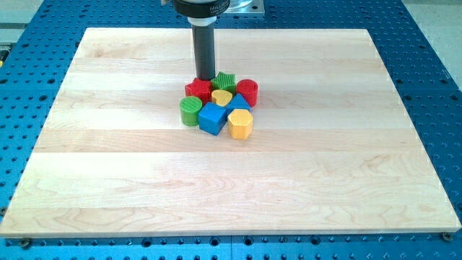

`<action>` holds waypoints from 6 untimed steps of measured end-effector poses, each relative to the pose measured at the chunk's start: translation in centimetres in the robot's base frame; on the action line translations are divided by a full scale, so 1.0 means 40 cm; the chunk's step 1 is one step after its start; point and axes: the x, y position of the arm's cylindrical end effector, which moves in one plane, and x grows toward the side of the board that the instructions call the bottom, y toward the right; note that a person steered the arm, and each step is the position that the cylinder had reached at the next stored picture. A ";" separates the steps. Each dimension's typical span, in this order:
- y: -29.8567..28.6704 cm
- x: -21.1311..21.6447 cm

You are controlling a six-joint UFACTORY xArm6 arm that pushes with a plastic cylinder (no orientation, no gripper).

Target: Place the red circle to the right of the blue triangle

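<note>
While the blocks sit packed in one cluster near the tabletop [108, 180] centre, slightly toward the view's top, the red circle [247, 92] is found at the cluster's right edge, upper side. The blue triangle [239, 102] is seen just below-left of it, touching or nearly so, mostly visible btw the yellow heart [221, 97] and the yellow hexagon [240, 124]. Also in the pile: green star [225, 81] at top, red block [198, 89] (shape unclear) at upper left, green cylinder [190, 111] at left, blue cube [212, 118] at bottom.

No pincer is fitted, so no open/closed state applies; only a rod is carried. My tip [204, 78] is placed at the cluster's top-left, just above the red block and beside the green star; contact can't be confirmed.

Handling, as judged: the circle looks like a small rigid wooden or plastic cylinder, light, low friction on the smooth wood, so it should slide easily w/ little force. Not fragile. Round side means it can roll off the tip if pushed off-centre, so contact is best made through its centre line. No grasp possible, push only.

Status est.: circle is already up-right of the triangle, so only a short nudge toward the view's bottom seems needed, from the circle's top side. Risk: neighbours are tight, so the triangle may get dragged along.
</note>
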 end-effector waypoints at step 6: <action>0.306 0.113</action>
